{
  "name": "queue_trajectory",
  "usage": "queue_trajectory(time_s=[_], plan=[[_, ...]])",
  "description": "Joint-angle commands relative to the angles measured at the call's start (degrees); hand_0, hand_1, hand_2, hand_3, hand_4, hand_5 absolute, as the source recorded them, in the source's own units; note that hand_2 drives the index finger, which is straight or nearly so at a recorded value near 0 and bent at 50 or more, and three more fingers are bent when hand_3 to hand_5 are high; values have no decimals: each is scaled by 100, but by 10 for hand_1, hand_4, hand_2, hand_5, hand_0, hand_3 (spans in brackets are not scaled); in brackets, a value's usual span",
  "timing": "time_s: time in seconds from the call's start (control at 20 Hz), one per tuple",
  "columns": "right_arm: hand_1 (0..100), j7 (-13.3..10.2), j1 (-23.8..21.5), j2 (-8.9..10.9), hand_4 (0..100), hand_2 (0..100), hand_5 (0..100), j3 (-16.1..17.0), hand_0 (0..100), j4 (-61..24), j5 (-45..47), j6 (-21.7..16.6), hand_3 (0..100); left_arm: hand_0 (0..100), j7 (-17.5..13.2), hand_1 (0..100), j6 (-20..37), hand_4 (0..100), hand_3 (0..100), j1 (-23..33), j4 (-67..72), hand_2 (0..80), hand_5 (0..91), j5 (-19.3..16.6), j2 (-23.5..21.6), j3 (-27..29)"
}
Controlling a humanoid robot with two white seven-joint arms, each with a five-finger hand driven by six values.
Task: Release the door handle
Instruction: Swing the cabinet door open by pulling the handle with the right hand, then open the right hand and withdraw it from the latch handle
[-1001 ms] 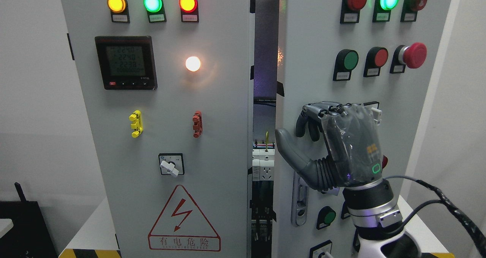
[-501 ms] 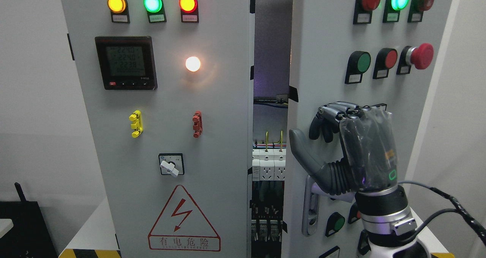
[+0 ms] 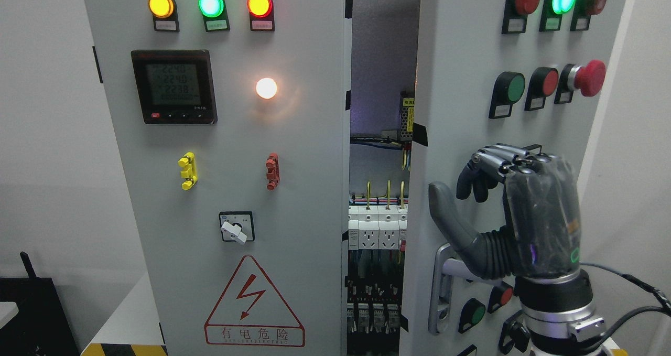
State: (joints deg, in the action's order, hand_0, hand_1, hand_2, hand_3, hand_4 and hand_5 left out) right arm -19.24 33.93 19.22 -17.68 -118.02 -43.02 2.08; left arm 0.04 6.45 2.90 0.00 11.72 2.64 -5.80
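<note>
The right cabinet door stands ajar, swung toward me on its left side. Low on it is a silver handle, whose lever sticks out to the right and passes behind the base of my thumb. My right hand is in front of the door, just above the handle. Its thumb points up and away from the loosely bent fingers, and nothing lies between them. Whether the heel of the hand touches the lever is hidden. The left arm is out of view.
The left door is closed, with lamps, a meter and a rotary switch. The gap shows breakers and sockets inside. Push buttons and a red stop button sit on the right door. A black cable trails from my wrist.
The right door has swung further open, widening the gap. My right hand has moved right and slightly down with it, keeping the same finger pose.
</note>
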Motion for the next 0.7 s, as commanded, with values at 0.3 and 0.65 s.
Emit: queue_trajectory(time_s=[0.3,0.65], plan=[[187,0,-659,-366,1000,815,996,1433,500,-142,-22,-454,1000,120,5,389,-3,0,0,0,-176,0,0,-3,0,0],[185,-62,-887,-375,1000,813,996,2225,502,-125,-4,-462,1000,120,5,389,-3,0,0,0,-176,0,0,6,0,0]])
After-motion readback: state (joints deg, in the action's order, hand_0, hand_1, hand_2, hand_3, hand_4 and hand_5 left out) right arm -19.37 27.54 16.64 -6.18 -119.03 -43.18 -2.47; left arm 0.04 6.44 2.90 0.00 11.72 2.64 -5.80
